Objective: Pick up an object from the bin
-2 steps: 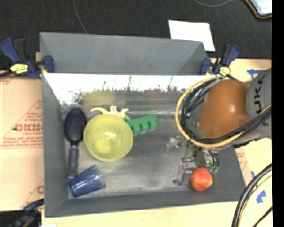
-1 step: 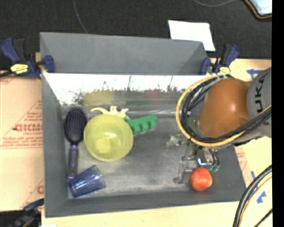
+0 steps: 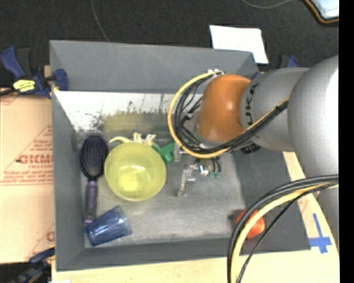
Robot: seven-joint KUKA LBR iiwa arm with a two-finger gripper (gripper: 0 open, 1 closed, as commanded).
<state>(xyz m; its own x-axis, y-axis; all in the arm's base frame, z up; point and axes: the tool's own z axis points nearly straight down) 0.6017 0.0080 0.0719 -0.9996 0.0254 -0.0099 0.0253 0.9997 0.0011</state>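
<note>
My gripper (image 3: 190, 176) hangs under the arm's orange cover, low over the bin floor just right of the middle. Its metal tip is right beside a yellow-green bowl (image 3: 134, 171) that sits upright on the floor. A small green piece (image 3: 164, 152) lies between the bowl's upper right rim and the gripper. A pale yellow cord-like thing (image 3: 139, 138) pokes out behind the bowl. Nothing shows held in the gripper.
A purple hairbrush (image 3: 92, 167) lies along the left wall, bristles up. A blue cup (image 3: 108, 226) lies on its side at the front left corner. An orange thing (image 3: 252, 223), partly behind a cable, lies at the front right.
</note>
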